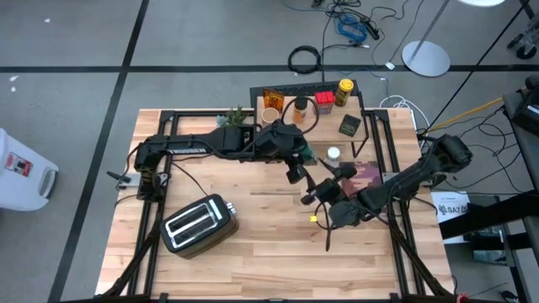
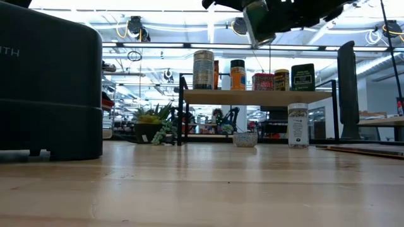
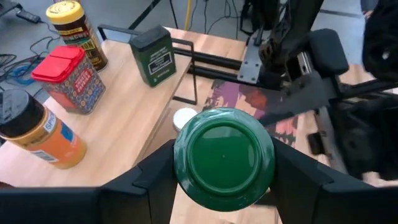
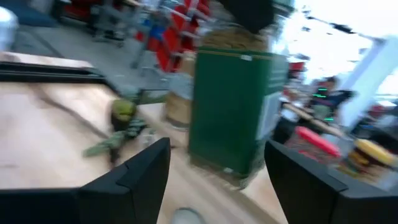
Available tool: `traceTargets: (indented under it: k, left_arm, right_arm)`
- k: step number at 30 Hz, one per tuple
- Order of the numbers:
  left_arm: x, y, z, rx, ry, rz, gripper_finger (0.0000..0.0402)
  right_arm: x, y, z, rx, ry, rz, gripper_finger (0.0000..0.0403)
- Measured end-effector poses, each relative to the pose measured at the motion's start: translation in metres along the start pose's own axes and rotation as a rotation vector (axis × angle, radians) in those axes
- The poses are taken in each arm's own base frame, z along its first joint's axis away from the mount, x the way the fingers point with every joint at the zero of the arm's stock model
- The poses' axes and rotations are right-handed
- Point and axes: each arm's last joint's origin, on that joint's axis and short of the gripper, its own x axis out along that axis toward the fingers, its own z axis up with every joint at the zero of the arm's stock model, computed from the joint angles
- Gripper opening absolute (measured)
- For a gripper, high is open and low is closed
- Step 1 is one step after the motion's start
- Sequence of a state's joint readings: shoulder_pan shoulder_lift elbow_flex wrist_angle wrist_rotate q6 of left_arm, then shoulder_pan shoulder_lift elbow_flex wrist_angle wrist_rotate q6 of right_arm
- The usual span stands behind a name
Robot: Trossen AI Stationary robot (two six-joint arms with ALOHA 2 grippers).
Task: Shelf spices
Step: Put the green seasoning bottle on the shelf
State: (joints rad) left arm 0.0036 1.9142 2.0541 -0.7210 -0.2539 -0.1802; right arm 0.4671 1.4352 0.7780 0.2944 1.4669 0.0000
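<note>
Nearest my low camera, the black toaster [image 2: 50, 82] is filling the near side of the counter [image 2: 202, 189], with nothing of the task around it. Farther in, I am holding a green-lidded jar [image 3: 224, 158] aloft in the left gripper [image 3: 224, 171]; its jaws are clamping the jar's sides, lid facing the wrist, long axis steeply tilted. The arm is reaching in from the left, stretched across the counter with its wrist hanging just short of the shelf [image 2: 255, 96].

The right gripper [image 4: 217, 171] is hovering low beside it, jaws standing apart around nothing, looking across at the carried jar. I judge it is about to take the jar.

Beyond, a white-capped shaker [image 2: 298, 125] is standing on the counter just beside the shelf's legs, not yet shelved. Farthest, the shelf top is already carrying a row of spices: an orange bottle [image 3: 37, 134], a red-lidded jar [image 3: 68, 78], a yellow-capped jar [image 3: 74, 34] and a dark green tin [image 3: 152, 55]. From the jaws, the free boards lie ahead and slightly below, but I reckon the next move calls for a handover to the right gripper.
</note>
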Motion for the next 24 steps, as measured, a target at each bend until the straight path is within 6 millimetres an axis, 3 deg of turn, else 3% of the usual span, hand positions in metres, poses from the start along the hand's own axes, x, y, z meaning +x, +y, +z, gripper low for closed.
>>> traceTargets:
  k: [7,24]
  left_arm:
    - [0.0,-0.002,0.002,-0.037,-0.021,-0.035,0.021]
    - [-0.001,-0.003,0.006,-0.131,-0.048,-0.064,0.021]
  right_arm:
    - [0.0,-0.001,0.002,-0.063,0.003,-0.099,0.0249]
    - [0.013,-0.009,0.018,-0.042,0.02,-0.148,0.0249]
